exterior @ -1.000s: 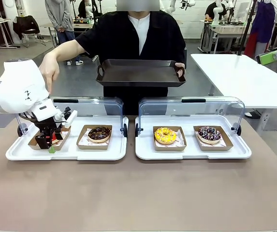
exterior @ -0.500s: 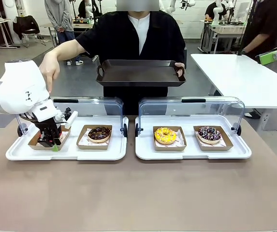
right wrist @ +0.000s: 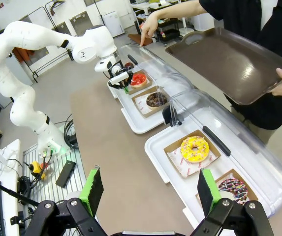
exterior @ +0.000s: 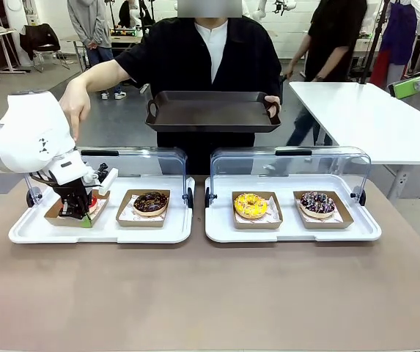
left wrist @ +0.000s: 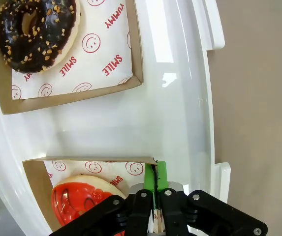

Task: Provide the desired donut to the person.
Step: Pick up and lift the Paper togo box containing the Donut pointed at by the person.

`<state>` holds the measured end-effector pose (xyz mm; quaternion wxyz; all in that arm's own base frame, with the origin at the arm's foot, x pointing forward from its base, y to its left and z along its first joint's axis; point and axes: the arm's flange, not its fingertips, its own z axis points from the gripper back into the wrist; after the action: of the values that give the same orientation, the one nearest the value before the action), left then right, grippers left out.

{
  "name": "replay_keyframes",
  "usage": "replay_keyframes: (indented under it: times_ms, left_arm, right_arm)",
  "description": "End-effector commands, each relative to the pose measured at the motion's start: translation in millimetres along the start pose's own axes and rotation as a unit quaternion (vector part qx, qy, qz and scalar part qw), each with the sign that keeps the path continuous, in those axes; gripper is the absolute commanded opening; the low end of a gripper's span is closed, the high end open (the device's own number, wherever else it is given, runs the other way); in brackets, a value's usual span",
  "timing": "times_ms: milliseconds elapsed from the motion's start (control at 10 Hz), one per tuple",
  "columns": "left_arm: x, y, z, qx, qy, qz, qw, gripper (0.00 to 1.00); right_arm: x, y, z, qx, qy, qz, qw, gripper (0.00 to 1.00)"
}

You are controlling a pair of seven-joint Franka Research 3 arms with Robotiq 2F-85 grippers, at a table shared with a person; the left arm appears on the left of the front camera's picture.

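Bright, even overhead light leaves only soft shadows. Glare spots sit on the white tray [left wrist: 180, 98] and the clear lid [exterior: 133, 163]. The wrist views bend at their edges.

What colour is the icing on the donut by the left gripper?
Red icing on the donut, in the tray the left gripper pinches; left wrist view.

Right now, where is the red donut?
Front view: the red donut lies far left in the left white tray, beside the chocolate donut, by the left gripper.
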<state>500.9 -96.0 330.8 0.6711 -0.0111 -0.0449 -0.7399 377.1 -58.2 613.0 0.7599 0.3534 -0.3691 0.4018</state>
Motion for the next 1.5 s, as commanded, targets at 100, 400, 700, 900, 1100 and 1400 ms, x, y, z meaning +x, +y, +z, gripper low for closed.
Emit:
replay_keyframes:
  times_ms: [100, 400, 700, 900, 1100, 1400]
  left_arm:
    - [-2, 1, 4, -0.005, 0.002, 0.001, 1.0, 0.0]
    - [-13, -15, 78, -0.06, 0.036, 0.07, 0.995, 0.0]
    - [-23, -45, 174, -0.036, 0.041, 0.076, 0.996, 0.0]
    - [-23, -58, 218, -0.019, 0.038, 0.092, 0.995, 0.0]
    - [-18, -63, 253, -0.007, 0.031, 0.101, 0.994, 0.0]
    - [-1, -55, 285, 0.01, 0.016, 0.103, 0.995, 0.0]
  right_arm:
    - [3, -3, 1, 0.009, -0.016, 0.008, 1.0, 1.0]
    - [3, -3, 1, 0.009, -0.016, 0.008, 1.0, 1.0]
    - [3, -3, 1, 0.009, -0.016, 0.008, 1.0, 1.0]
    - [3, -3, 1, 0.009, -0.016, 0.008, 1.0, 1.0]
    - [3, -3, 1, 0.009, -0.016, 0.008, 1.0, 1.0]
    - [3, -3, 1, 0.009, -0.016, 0.008, 1.0, 1.0]
